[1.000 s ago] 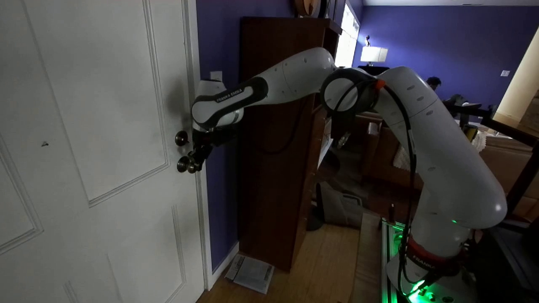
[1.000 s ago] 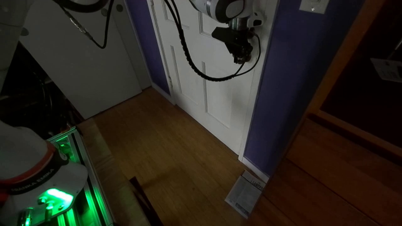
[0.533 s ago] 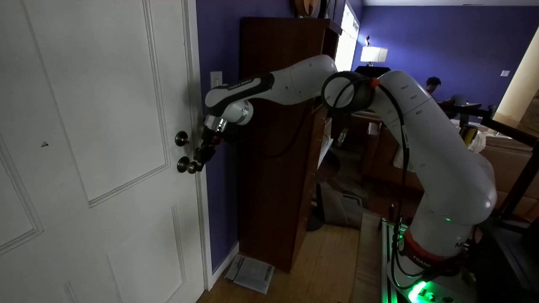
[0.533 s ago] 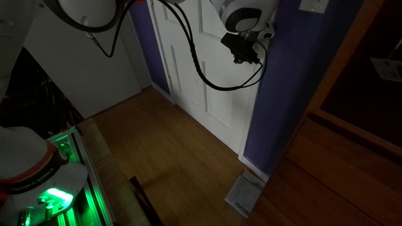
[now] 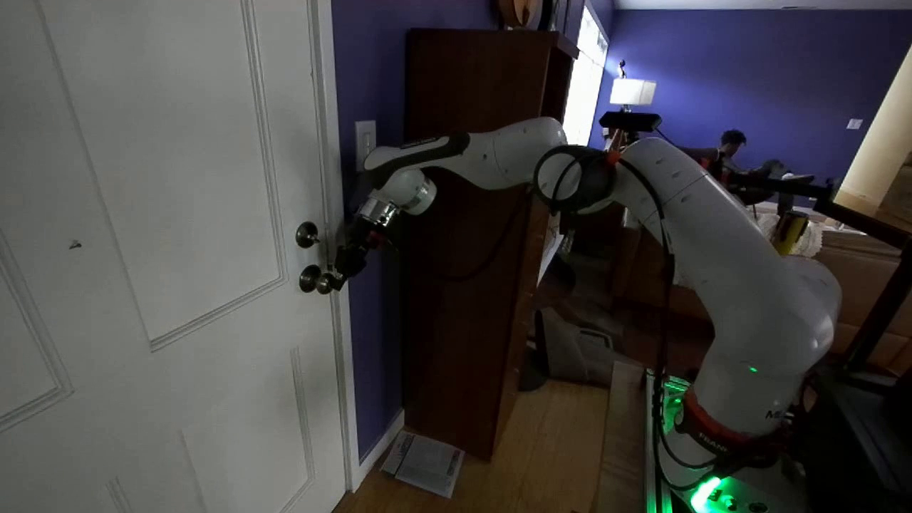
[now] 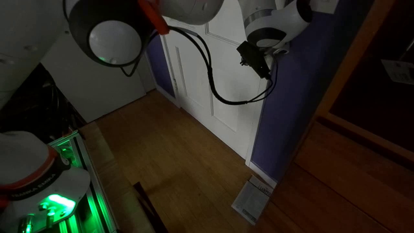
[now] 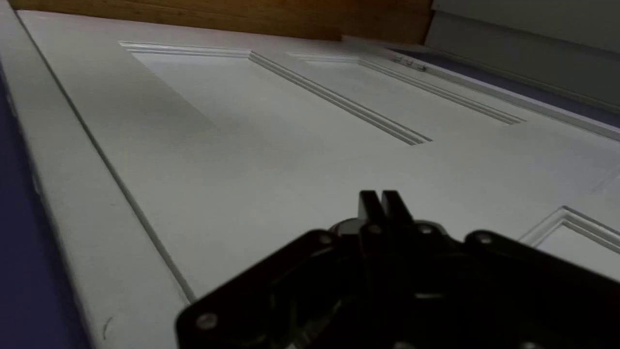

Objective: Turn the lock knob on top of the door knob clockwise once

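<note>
The white panelled door point(image 5: 192, 178) fills the left of an exterior view. The lock knob point(image 5: 307, 234), a round disc, sits on it above the door knob point(image 5: 324, 283). My gripper point(image 5: 340, 274) is right beside the door knob and below the lock knob; I cannot tell whether it touches. In the wrist view my gripper's fingertips point(image 7: 379, 195) are almost together with nothing between them. A rounded grey shape shows behind them; I cannot tell which knob it is. In an exterior view the gripper point(image 6: 247, 61) is in front of the door and both knobs are hidden.
The door frame and a purple wall with a white switch plate point(image 5: 365, 142) stand beside the gripper. A tall brown bookcase point(image 5: 470, 249) is close to the forearm. A flat packet point(image 5: 425, 463) lies on the floor. Cables point(image 6: 226, 102) hang from the wrist.
My wrist has tilted and moved away from the door frame, and the forearm has lowered. The fingertips have stayed near the door knob. The lock knob shows no visible change.
</note>
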Controlling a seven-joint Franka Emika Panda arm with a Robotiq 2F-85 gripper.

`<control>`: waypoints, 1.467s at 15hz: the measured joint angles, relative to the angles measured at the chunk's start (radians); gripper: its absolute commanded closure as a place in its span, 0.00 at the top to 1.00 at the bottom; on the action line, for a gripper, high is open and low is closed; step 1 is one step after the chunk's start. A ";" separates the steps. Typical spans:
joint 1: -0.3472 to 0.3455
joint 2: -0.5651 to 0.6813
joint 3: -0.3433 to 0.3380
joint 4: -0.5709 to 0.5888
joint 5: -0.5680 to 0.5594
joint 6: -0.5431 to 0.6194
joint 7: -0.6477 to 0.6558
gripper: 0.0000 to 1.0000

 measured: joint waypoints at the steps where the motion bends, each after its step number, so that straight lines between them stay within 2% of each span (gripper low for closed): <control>1: -0.005 0.019 0.001 0.025 0.016 -0.025 0.000 0.01; 8: -0.037 0.137 0.016 0.163 0.131 -0.154 0.002 0.01; 17: -0.077 0.235 0.062 0.245 0.222 -0.241 0.062 0.01; 18: -0.079 0.243 0.066 0.245 0.226 -0.263 0.071 0.10; 19: -0.078 0.253 0.072 0.243 0.226 -0.305 0.083 0.31; 22: -0.068 0.288 0.091 0.241 0.226 -0.414 0.146 0.51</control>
